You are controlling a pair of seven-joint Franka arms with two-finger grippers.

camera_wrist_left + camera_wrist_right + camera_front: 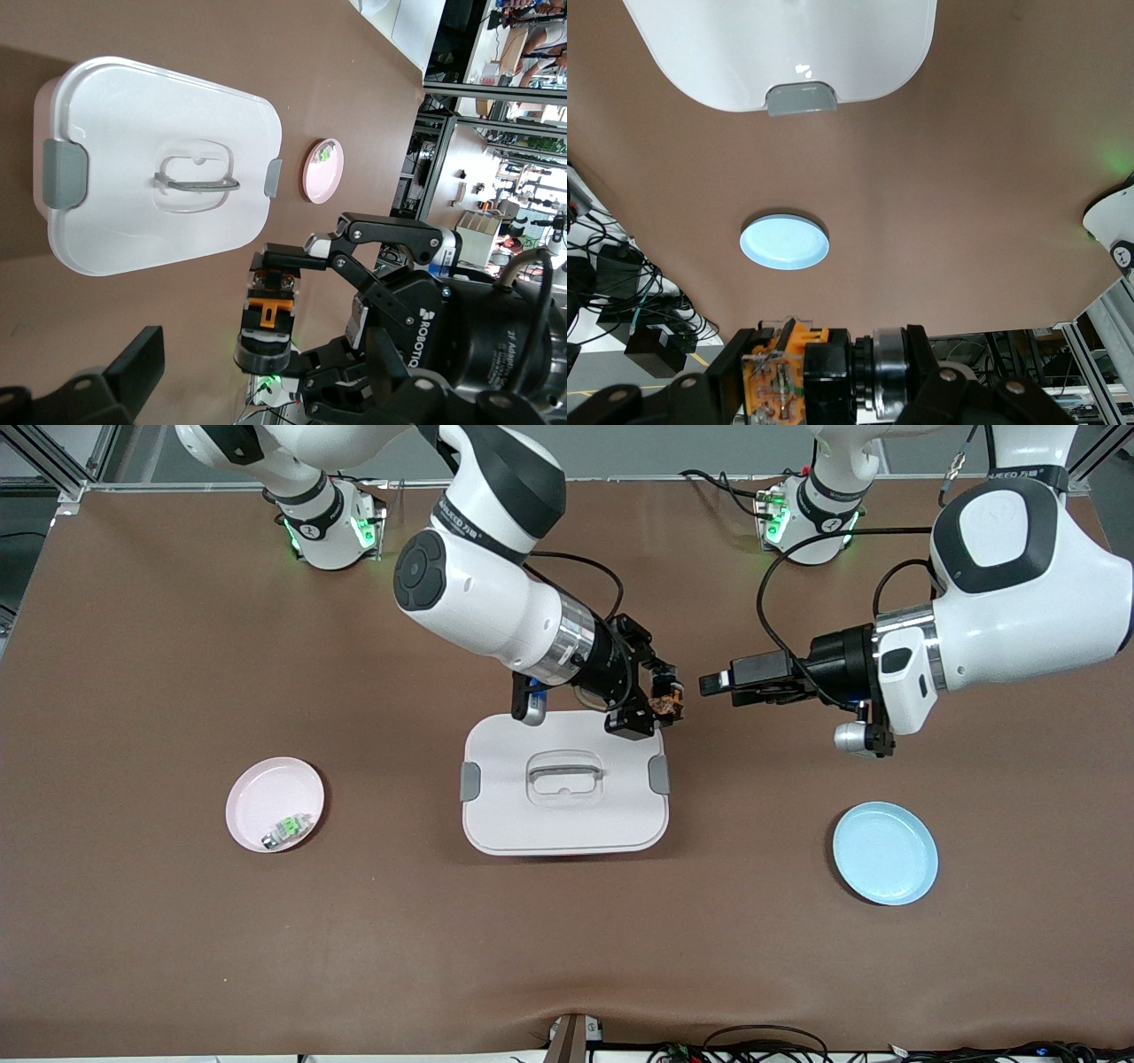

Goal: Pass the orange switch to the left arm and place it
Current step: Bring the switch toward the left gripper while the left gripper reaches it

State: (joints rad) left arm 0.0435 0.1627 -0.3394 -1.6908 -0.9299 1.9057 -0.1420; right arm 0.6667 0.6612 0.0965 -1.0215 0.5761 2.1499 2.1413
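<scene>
My right gripper is shut on the orange switch and holds it in the air over the corner of the white box toward the left arm's end. In the right wrist view the switch sits between the two fingers. My left gripper is open and empty over bare table beside the box, pointing at the switch with a small gap between them. The left wrist view shows the switch in the right gripper, one of my left fingers, and the box.
A pink plate with a small green-and-silver part lies toward the right arm's end. A blue plate lies toward the left arm's end, nearer the front camera than the left gripper. The box lid has a handle and grey clips.
</scene>
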